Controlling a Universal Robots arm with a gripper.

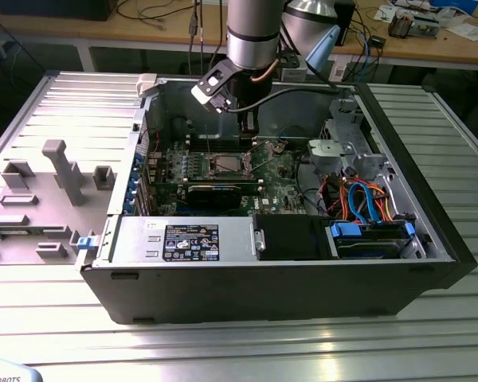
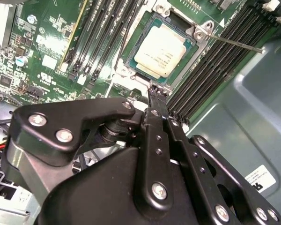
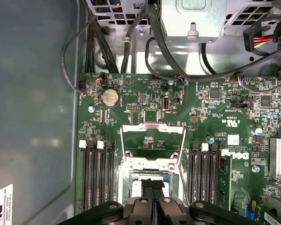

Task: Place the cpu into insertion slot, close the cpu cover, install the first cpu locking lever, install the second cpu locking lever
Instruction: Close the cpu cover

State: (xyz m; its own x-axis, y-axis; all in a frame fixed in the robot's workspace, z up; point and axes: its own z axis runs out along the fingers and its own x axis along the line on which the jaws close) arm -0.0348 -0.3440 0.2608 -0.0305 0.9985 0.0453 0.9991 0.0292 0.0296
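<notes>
The cpu [image 2: 160,50], a grey metallic square, lies flat in the insertion slot [image 2: 131,65] on the green motherboard. In the first wrist view the cpu cover [image 3: 152,125], a silver frame with a square window, is swung open and lies away from the insertion slot [image 3: 124,176]. My gripper [image 2: 158,92] is shut with nothing between its fingers, its tips hovering just over the slot's edge opposite the cover's hinge side. A thin locking lever [image 2: 234,43] sticks out free beside the slot. In the exterior view the gripper [image 1: 251,134] hangs just above the slot [image 1: 225,165].
Black memory slots [image 3: 97,173] flank the socket on both sides. Cables [image 3: 131,42] and a metal drive cage [image 1: 342,139] sit at the case's right end. A graphics card [image 1: 215,193] and the power supply [image 1: 183,239] lie toward the near wall.
</notes>
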